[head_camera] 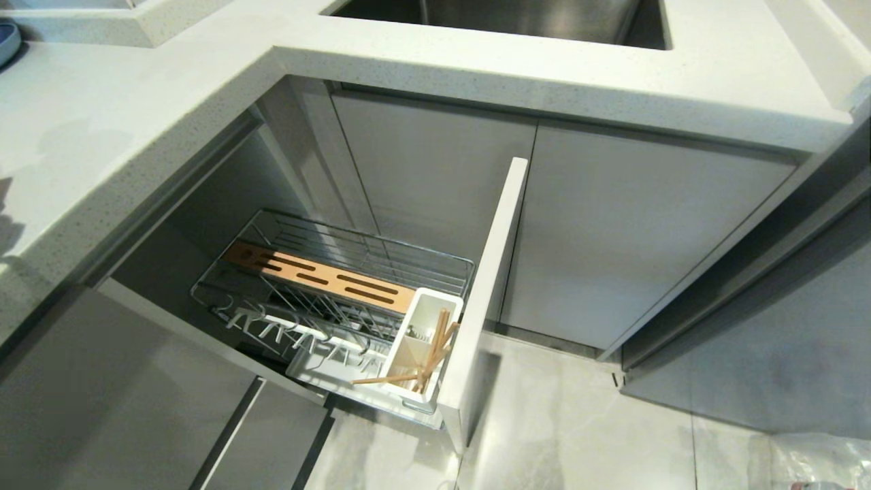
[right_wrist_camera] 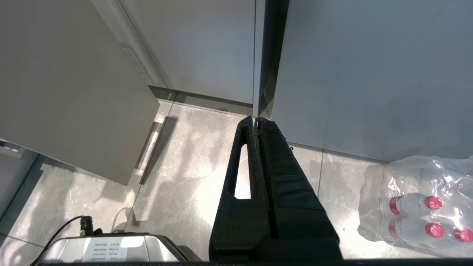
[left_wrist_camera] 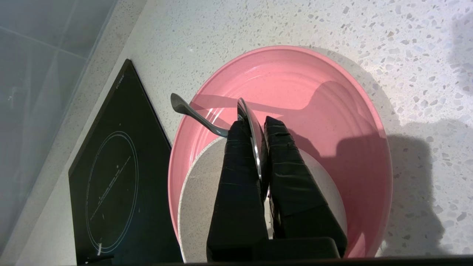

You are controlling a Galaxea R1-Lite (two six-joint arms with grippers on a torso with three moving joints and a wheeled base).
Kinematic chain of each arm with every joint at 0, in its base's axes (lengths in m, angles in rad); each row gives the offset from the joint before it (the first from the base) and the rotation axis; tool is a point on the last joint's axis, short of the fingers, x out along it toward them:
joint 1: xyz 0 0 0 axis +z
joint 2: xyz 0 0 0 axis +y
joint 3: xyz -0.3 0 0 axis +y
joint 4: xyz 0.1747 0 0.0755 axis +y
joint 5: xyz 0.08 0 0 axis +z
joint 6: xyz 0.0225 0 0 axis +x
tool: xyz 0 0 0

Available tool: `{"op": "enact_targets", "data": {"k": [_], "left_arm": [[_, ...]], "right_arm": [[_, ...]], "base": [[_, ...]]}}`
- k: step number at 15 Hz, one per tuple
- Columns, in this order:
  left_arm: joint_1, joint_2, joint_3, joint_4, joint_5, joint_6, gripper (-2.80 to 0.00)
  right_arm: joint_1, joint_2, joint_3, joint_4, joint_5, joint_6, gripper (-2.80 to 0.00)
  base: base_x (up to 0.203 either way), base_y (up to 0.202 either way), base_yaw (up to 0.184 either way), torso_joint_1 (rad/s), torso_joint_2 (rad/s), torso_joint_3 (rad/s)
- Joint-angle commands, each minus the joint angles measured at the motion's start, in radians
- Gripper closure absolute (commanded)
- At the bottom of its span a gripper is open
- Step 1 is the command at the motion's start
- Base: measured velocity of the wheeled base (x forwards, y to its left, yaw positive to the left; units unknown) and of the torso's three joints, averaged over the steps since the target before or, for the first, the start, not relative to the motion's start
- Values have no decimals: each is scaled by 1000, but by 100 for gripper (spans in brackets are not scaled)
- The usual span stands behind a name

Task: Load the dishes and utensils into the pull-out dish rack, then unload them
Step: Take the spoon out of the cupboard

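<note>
I am holding the spoon (left_wrist_camera: 207, 120) on edge in the left gripper (left_wrist_camera: 258, 129), its black fingers clamped tight on the bowl end, the handle jutting out sideways above the pink bowl (left_wrist_camera: 295, 92) on the speckled countertop (left_wrist_camera: 388, 44), beside the black induction hob (left_wrist_camera: 111, 177). Below, the pull-out dish rack (head_camera: 340, 286) is standing open, the chopsticks (head_camera: 429, 354) already leaning in its white utensil cup (head_camera: 422, 347). I am judging this the spoon's release step: the next move calls for carrying it down to that cup and dropping it in handle first. The right gripper (right_wrist_camera: 257, 120) is hanging closed and empty over the floor, near a shrink-wrapped pack of bottles (right_wrist_camera: 417, 199). The hob's corner lettering is too small to read.
</note>
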Motion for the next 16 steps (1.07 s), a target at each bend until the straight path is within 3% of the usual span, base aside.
{"op": "enact_targets", "data": {"k": [1,5,6,16], "left_arm": [[0,0,1,2,4,1,0],[0,0,1,4,4,3,0],[0,0,1,4,4,3,-280],[-6,-5,-11,1,6,3,-280]], "right_arm": [[0,0,2,0,0,1,0],[0,0,2,0,0,1,0],[0,0,2,0,0,1,0],[0,0,2,0,0,1,0]], "base": [[0,0,0,0,0,0],[0,0,0,0,0,0],[0,0,0,0,0,0],[0,0,0,0,0,0]]}}
